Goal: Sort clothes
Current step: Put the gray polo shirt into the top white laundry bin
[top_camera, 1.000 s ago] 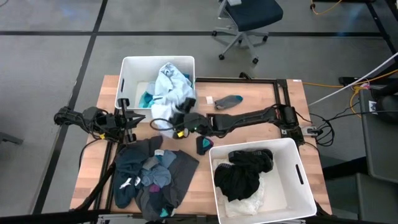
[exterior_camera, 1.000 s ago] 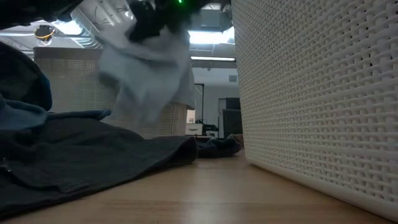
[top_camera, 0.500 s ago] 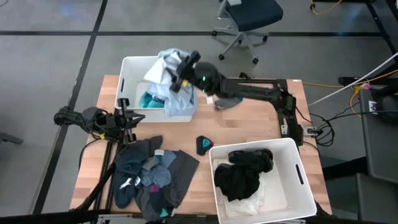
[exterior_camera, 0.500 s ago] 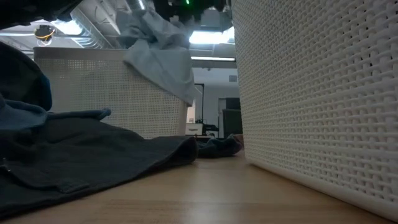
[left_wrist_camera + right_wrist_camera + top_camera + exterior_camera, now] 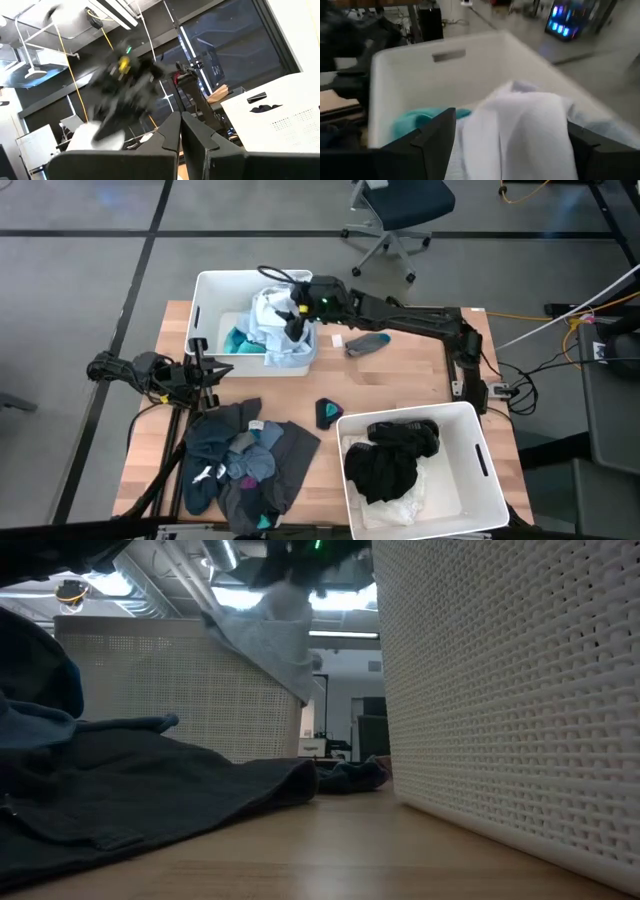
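From the high view we judge the sorting roughly half done. Our right gripper [image 5: 297,313] reaches over the far white bin [image 5: 207,283], where a pale grey-blue garment [image 5: 272,320] hangs crumpled half over the bin's near rim, beside a teal garment [image 5: 242,340] already inside. The near white bin [image 5: 487,470] holds black clothes [image 5: 392,457] on top of something white. Still unsorted on the wooden table [image 5: 400,375] are a heap of dark grey and blue clothes [image 5: 240,465] at the near left, a small dark sock [image 5: 328,413] and a grey sock [image 5: 366,343] lying apart. Our left gripper [image 5: 210,371] waits near the left edge, between the far bin and the heap.

In the low view the pale garment [image 5: 265,635] drapes in soft folds down the perforated wall of the far bin [image 5: 150,680]; dark grey cloth [image 5: 150,795] lies limp and creased on the smooth wood. The near bin [image 5: 510,690] shows a woven, rigid plastic lattice.

The left wrist view shows our left gripper [image 5: 180,131] with its fingers pressed together, holding nothing.

The right wrist view shows our right gripper's fingers spread wide on either side of the pale garment [image 5: 520,125], which bulges between them; whether they grip it we cannot tell. The teal garment [image 5: 417,120] sits below, inside the smooth-walled bin [image 5: 400,67].
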`<action>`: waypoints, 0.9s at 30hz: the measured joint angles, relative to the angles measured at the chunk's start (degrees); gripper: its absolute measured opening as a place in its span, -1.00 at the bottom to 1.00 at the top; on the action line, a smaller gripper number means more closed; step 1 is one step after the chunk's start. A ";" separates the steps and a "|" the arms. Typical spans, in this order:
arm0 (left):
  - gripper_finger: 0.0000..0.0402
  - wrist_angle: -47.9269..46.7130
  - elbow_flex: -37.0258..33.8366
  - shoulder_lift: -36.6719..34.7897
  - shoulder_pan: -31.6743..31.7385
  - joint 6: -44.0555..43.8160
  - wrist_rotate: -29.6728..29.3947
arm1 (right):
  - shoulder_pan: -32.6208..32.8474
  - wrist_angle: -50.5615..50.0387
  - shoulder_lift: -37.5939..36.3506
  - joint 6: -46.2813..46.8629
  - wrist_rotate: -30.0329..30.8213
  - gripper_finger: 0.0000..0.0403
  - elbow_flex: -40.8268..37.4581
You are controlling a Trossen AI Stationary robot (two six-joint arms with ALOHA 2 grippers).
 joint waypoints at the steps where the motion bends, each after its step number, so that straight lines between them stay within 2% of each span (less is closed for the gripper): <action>1: -0.97 -0.01 0.00 0.00 0.00 0.01 -0.01 | 1.03 -0.79 -1.24 -2.46 1.88 0.31 0.03; 4: -0.97 -0.02 0.00 0.00 0.00 0.02 0.00 | 4.00 -6.10 -4.42 -8.84 8.98 0.31 0.20; 8: -0.97 -0.02 0.00 0.00 0.00 0.00 -0.02 | 7.79 -16.70 -6.74 -8.69 14.25 0.31 0.11; 13: -0.97 -0.02 0.00 0.00 0.00 -0.17 0.01 | 12.10 -29.00 -7.20 -4.46 16.34 0.31 0.08; 18: -0.97 -0.02 0.00 -0.02 0.00 -0.21 0.00 | 14.53 -35.87 -6.22 1.09 16.58 0.31 0.02; 22: -0.97 -0.01 0.00 -0.02 0.00 -0.57 -0.02 | 15.31 -37.98 -4.75 4.13 16.72 0.31 -0.70; 27: -0.97 -0.02 0.00 -0.01 0.00 -1.11 0.01 | 14.97 -37.36 -3.42 6.18 19.17 0.31 -6.69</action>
